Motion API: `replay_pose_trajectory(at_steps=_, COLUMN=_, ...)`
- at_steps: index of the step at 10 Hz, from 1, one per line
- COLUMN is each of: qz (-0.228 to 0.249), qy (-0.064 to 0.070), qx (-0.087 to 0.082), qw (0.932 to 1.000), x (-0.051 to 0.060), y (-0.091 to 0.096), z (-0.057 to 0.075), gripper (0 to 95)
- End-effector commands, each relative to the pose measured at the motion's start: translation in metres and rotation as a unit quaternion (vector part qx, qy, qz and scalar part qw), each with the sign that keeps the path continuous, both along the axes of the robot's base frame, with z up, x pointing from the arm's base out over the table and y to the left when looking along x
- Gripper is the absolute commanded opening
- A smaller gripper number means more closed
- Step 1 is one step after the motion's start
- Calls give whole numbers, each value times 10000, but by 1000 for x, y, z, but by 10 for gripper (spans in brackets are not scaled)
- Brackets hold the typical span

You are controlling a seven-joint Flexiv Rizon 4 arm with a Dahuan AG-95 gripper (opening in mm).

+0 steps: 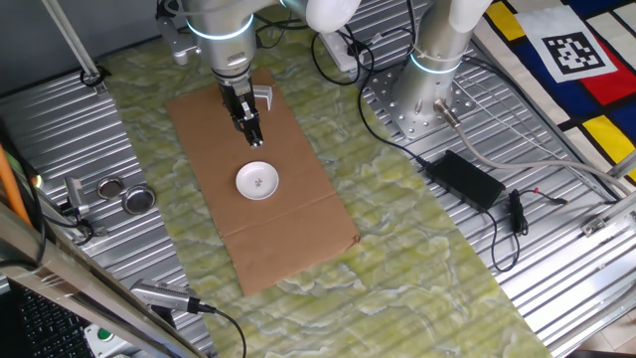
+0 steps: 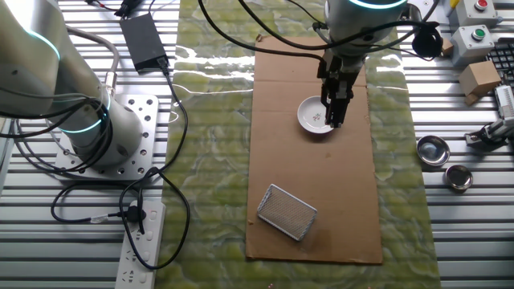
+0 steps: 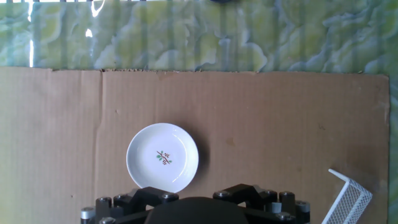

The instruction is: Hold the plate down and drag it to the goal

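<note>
The plate (image 1: pixel 256 181) is a small round white dish with a tiny dark mark at its centre. It lies on a brown cardboard sheet (image 1: pixel 298 219). It also shows in the other fixed view (image 2: pixel 315 115) and in the hand view (image 3: pixel 163 157), left of centre. My gripper (image 1: pixel 253 137) points down, just beyond the plate's far rim. In the other fixed view the gripper (image 2: pixel 333 120) overlaps the plate's right rim. Its fingers look pressed together and hold nothing. They do not touch the plate. The hand view shows the hand's two spread fingers along the bottom edge.
A wire-mesh tray (image 2: pixel 287 212) lies on the cardboard, also at the hand view's lower right (image 3: pixel 348 199). Two silvery round tins (image 2: pixel 434 149) (image 2: pixel 458 177) sit on the metal table beside the green mat (image 2: pixel 209 160). A power brick and cables lie by the arm's base (image 1: pixel 432 94).
</note>
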State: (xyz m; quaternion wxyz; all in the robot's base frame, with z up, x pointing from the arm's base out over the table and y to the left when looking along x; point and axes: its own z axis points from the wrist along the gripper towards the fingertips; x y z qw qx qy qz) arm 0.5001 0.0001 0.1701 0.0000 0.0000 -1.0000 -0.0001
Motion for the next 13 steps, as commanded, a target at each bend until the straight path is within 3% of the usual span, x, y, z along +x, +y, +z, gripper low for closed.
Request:
replay_pose_trajectory(at_steps=1, qz=0, qy=0, qx=-1, qw=10000, x=0, y=0, z=0, gripper=0)
replay_pose_trajectory(at_steps=2, qz=1278, qy=193, qx=341, qw=9910, x=0, y=0, z=0, gripper=0)
replay_pose_trajectory(at_steps=5, qz=1307, qy=205, qx=273, qw=9908, x=0, y=0, z=0, gripper=0)
replay_pose_trajectory(at_steps=6, qz=1382, qy=270, qx=250, qw=9897, x=0, y=0, z=0, gripper=0)
replay_pose_trajectory(at_steps=8, qz=1745, qy=512, qx=137, qw=9832, x=0, y=0, z=0, gripper=0)
replay_pose_trajectory(at_steps=10, qz=2115, qy=732, qx=221, qw=9744, x=2, y=1, z=-7, gripper=0)
replay_pose_trajectory(at_steps=11, qz=2430, qy=810, qx=101, qw=9666, x=6, y=4, z=-18, gripper=0)
replay_pose_trajectory(at_steps=13, qz=2814, qy=1199, qx=-633, qw=9500, x=10, y=17, z=-29, gripper=0)
